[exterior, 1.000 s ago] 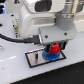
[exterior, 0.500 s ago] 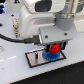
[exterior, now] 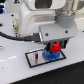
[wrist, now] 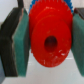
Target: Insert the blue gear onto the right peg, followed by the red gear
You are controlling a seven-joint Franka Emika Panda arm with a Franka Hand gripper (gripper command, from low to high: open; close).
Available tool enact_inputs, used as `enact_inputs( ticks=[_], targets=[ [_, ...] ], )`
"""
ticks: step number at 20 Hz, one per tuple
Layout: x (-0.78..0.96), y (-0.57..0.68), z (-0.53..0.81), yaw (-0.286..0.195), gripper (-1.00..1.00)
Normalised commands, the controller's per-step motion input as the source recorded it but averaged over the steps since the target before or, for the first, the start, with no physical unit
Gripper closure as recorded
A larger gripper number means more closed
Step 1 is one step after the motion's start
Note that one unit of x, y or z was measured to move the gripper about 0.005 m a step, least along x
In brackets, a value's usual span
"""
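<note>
**Red gear clamped above the blue gear on the plate**

Closest in the wrist view: red gear [wrist: 49,37], filling the frame, pinched between two teal pads [wrist: 20,42], hub hole facing the camera. Seen from outside: gripper [exterior: 55,46] clenched on the red gear [exterior: 56,47], hanging just over the blue gear [exterior: 49,54], which lies on the grey, black-rimmed plate [exterior: 35,58]. One peg visible left of the blue gear, the other hidden behind gear and gripper. Behind, the white arm [exterior: 42,15] and a black cable [exterior: 12,36], blocking the background.
</note>
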Motion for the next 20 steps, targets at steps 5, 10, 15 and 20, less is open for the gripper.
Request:
enact_inputs(
  ticks=[5,10,15,20],
  targets=[
    [-0.02,-0.05,-0.20,0.000,1.00],
    [0.04,-0.03,-0.17,0.000,1.00],
    [0.05,-0.02,-0.09,0.000,1.00],
    [0.02,0.00,0.02,0.000,1.00]
  ],
)
